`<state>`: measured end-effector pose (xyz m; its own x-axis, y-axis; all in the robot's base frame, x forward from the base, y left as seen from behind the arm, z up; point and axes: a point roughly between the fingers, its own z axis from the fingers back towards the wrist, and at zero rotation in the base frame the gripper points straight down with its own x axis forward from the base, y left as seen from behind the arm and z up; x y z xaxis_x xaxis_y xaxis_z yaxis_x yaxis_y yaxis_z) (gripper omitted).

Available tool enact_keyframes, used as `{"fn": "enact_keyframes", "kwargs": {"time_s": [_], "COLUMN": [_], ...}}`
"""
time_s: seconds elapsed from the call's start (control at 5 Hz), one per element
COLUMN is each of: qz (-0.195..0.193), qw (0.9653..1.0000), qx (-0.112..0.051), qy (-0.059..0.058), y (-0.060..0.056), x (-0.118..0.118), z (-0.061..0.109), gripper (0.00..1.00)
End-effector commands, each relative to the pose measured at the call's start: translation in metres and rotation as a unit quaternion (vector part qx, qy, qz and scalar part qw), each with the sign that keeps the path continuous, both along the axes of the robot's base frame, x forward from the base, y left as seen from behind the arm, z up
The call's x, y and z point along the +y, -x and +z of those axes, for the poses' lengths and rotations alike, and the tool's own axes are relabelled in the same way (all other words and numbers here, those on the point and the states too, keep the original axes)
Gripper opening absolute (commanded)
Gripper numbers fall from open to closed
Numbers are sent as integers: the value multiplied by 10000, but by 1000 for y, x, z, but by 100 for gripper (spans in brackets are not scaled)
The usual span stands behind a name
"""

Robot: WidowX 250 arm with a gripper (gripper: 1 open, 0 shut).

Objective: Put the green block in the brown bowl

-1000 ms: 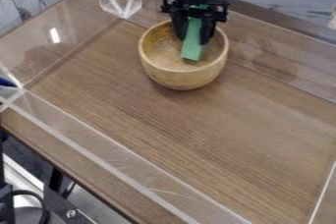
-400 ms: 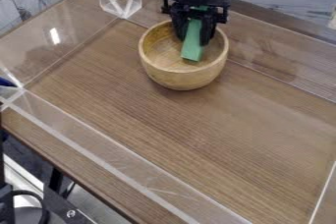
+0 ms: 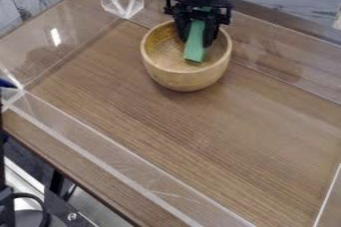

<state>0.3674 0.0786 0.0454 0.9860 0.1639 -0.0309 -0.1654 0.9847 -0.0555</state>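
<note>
Overhead and slightly from the near side, one camera looks down on a wooden table (image 3: 200,161) with a brown, grainy top. Low clear plastic walls (image 3: 80,146) run round the edges of the table, catching glints of light along the left and near sides.

Toward the far side, a little right of centre, sits the brown bowl (image 3: 167,72), round, thick-walled and light brown, with a paler inside. It rests flat on the table and is the largest loose thing in view.

A black gripper (image 3: 198,22) reaches straight down over the far half of the bowl. Its two dark fingers (image 3: 178,24) stand partly apart, one on each side of the green block (image 3: 197,42). The block is a flat, plain green bar. It stands steeply tilted inside the bowl, its upper end up between the fingers and its lower end down in the bowl's hollow, toward the near right of the inside. The fingers appear to be closed against the upper part of the block, though the exact contact is too small to make out.

At the far left corner, a small clear folded piece (image 3: 123,4) stands by the wall.
</note>
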Motion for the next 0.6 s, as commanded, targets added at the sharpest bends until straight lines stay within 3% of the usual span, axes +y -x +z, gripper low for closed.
{"fn": "enact_keyframes", "kwargs": {"time_s": [0.0,0.4], "qz": [116,124], "qw": [9999,9998], "qx": [31,104], "qy": [-87,-104], "y": [0,1], "x": [12,14], "z": [-11,-17], "gripper": [0,0]}}
